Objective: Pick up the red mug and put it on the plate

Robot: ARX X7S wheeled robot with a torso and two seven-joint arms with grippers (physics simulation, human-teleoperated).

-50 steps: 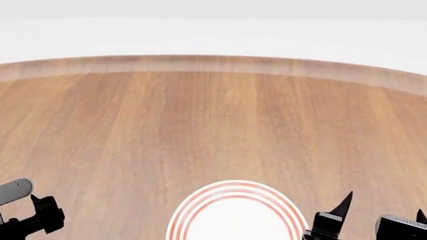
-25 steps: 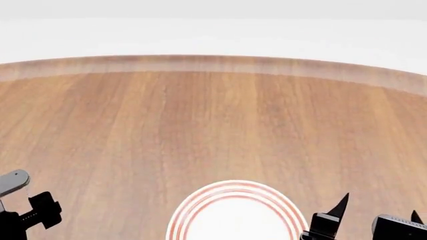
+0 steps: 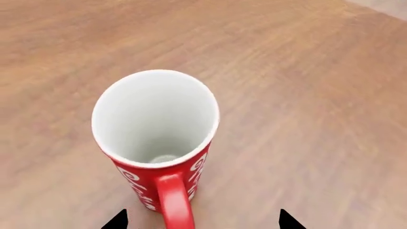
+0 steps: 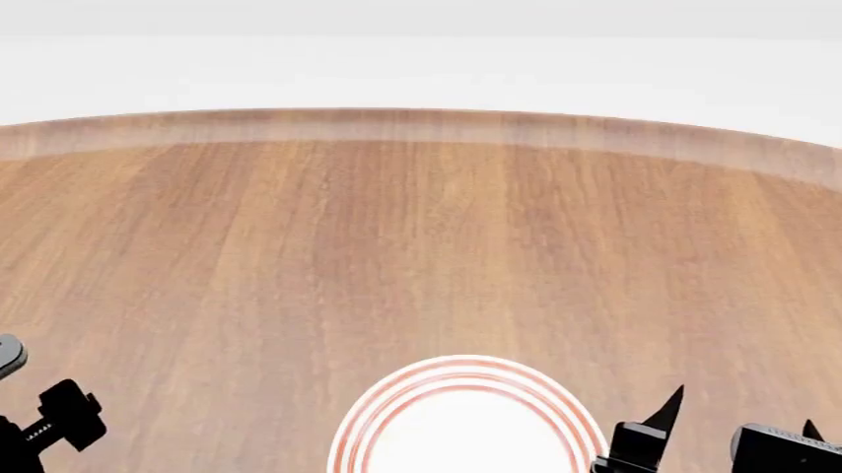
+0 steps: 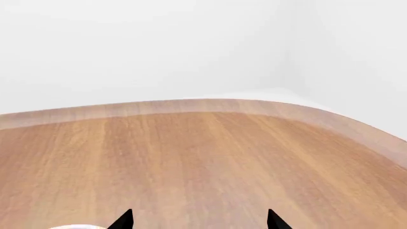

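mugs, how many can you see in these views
1: the red mug stands upright on the wooden table, in the left wrist view only, handle toward the camera. Others may be out of frame.

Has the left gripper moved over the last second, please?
Yes. In the head view the left gripper has moved toward the frame's left edge, away from the unmoved plate.

We see the red mug [image 3: 159,157] with a bright red outside carrying white curling floral marks, a plain white inside, and a solid red handle. The plate [image 4: 460,424] is white, ringed near its rim by thin concentric red bands. The surface [image 4: 421,256] is warm brown wood with streaky grain and a paler edge. Our hands' fingertips [image 3: 116,220] are black; the wall [image 5: 146,47] is white.
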